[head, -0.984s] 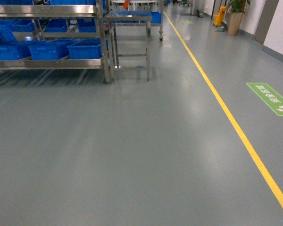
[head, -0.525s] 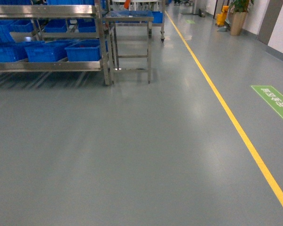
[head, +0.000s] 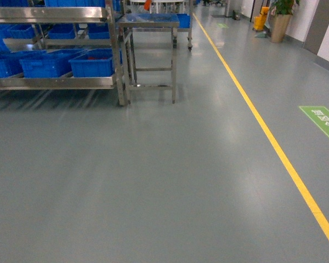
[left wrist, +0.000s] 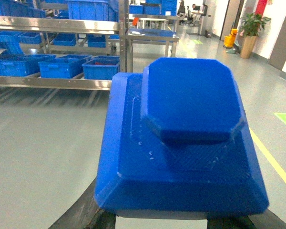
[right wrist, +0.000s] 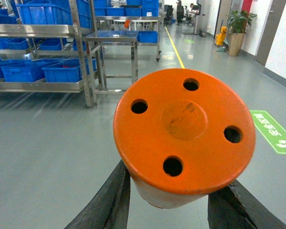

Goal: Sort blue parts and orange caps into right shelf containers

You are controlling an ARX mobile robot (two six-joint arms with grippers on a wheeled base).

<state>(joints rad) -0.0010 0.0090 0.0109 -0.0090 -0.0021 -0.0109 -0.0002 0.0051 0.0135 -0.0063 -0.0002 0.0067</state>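
The only lettering in view was on a green floor sign (right wrist: 272, 131), which lay on the grey floor (head: 153, 181) off to the right of the right claw (right wrist: 176, 200). It carried white characters and small white marks, but they were too blurred to read. The same sign (head: 323, 123) showed at the right edge of the head view, its characters equally unclear. No label, brand or number could be read on anything else.

Bright even overhead light glares off the floor (head: 153, 181) (head view slightly soft).
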